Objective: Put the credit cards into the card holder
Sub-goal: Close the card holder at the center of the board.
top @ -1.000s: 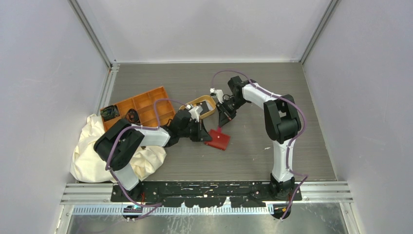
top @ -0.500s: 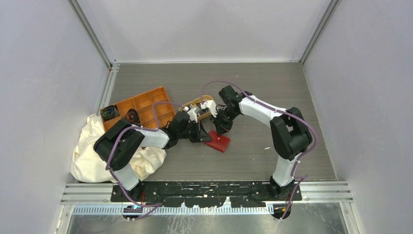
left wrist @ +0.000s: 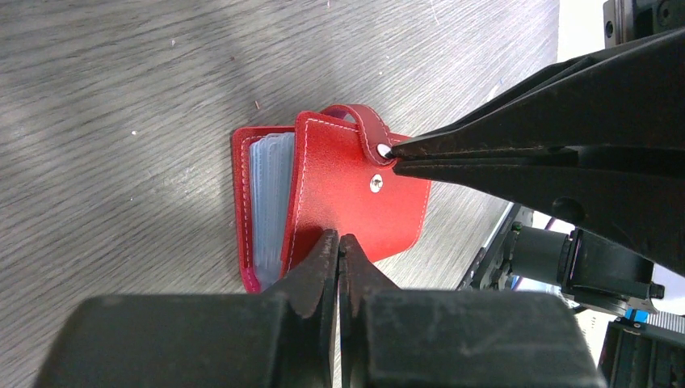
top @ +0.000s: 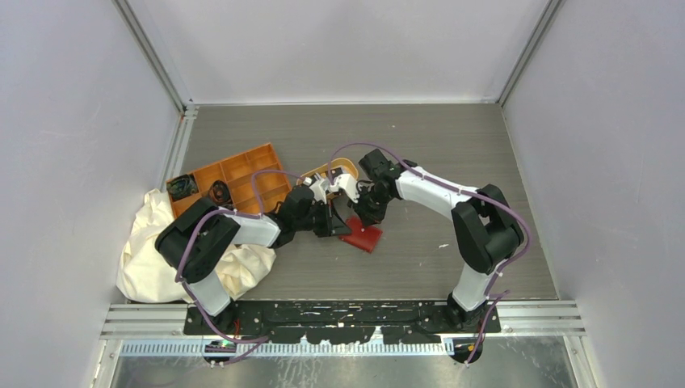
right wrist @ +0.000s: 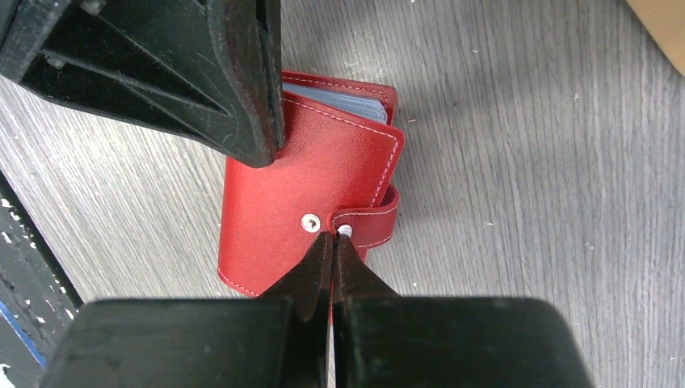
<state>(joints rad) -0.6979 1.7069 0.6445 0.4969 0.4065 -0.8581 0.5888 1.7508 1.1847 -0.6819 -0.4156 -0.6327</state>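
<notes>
Left gripper [left wrist: 338,242]: fingers pressed together, nipping the near edge of the card holder [left wrist: 347,194] front cover, which sits lifted off the clear sleeves [left wrist: 271,202] beside the tips. Just beyond, right gripper [left wrist: 391,152]: fingers closed, tips touching the snap tab [left wrist: 361,120]; I cannot tell if they grip it. I judge the holder light and floppy, with slick sleeves, best held by the cover edge.

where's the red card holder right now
Top view: the card holder lies mid-table, just nearer than the tan dish, between the left gripper, pinching its cover, and the right gripper, at its snap tab.
</notes>
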